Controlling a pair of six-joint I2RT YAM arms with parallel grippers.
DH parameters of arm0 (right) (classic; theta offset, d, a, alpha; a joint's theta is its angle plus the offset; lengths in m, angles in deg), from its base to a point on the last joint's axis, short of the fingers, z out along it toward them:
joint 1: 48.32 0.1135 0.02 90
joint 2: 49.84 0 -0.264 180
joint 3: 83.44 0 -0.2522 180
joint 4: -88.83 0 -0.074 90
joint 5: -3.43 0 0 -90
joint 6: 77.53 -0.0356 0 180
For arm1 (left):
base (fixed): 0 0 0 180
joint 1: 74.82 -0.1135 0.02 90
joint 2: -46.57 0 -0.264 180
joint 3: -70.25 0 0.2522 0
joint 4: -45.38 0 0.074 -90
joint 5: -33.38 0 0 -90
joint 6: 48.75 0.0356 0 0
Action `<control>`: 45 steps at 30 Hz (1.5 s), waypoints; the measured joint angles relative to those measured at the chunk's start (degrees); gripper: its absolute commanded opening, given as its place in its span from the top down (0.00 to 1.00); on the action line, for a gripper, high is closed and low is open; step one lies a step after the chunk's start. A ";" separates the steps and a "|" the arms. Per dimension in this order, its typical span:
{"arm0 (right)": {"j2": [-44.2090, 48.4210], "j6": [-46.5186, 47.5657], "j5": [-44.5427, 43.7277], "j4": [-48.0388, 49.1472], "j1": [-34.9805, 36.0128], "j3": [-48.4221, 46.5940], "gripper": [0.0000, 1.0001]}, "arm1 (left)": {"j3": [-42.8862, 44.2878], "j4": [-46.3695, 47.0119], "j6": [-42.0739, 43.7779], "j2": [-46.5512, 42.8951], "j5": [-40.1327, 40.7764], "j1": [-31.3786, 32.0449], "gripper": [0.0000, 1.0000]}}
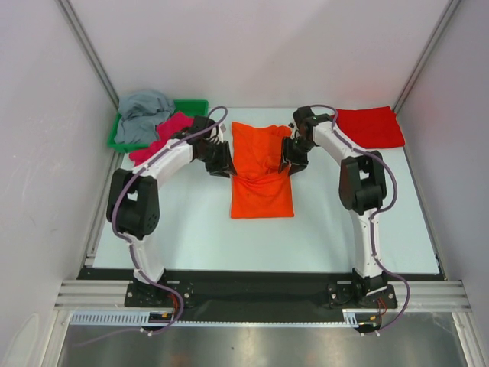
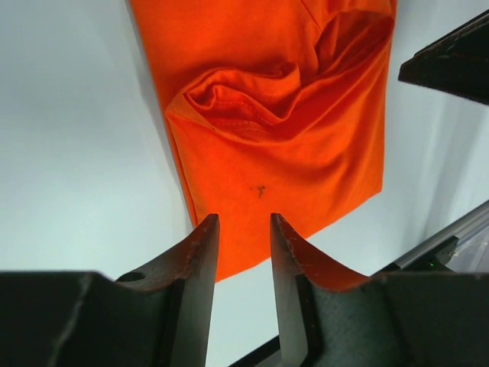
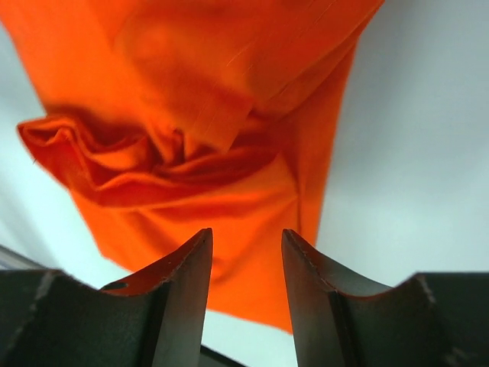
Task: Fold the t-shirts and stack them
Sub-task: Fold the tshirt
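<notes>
Well, the orange t-shirt (image 1: 262,180) lies bunched on the desk (image 1: 191,229), looking soft and light, with my left hand (image 2: 243,223) and right hand (image 3: 247,237) spread empty beside it, so I would pinch its side edges.

The top external camera looks steeply down from above and behind the arm bases at 6 o'clock, far enough back to hold the whole table (image 1: 191,229). Both wrist cameras hang close over the orange t-shirt (image 1: 261,172), with their own jaws at frame bottom. The one on the left gripper (image 2: 243,222) looks from the shirt's 9 o'clock, the one on the right gripper (image 3: 246,237) from 3 o'clock. All three share its crumpled middle.
</notes>
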State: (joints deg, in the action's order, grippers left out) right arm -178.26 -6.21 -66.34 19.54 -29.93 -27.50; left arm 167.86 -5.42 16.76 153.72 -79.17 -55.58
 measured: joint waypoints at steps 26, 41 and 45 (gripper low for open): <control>-8.00 1.57 -3.28 0.02 -0.09 -8.98 0.67 | 7.08 0.09 2.05 10.56 2.40 -0.11 0.51; -9.38 1.36 -3.52 -0.76 0.26 -11.41 0.66 | 11.63 -2.16 1.44 14.71 3.32 -0.11 0.51; -9.38 1.40 -4.52 -0.50 0.26 -10.60 0.64 | 11.63 -2.58 1.38 14.71 3.30 -0.11 0.53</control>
State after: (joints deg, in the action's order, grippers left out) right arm -187.63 -4.81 -70.87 19.04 -29.66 -38.10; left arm 179.49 -8.00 18.14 168.43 -75.87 -55.69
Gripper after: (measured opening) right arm 0.348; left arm 0.482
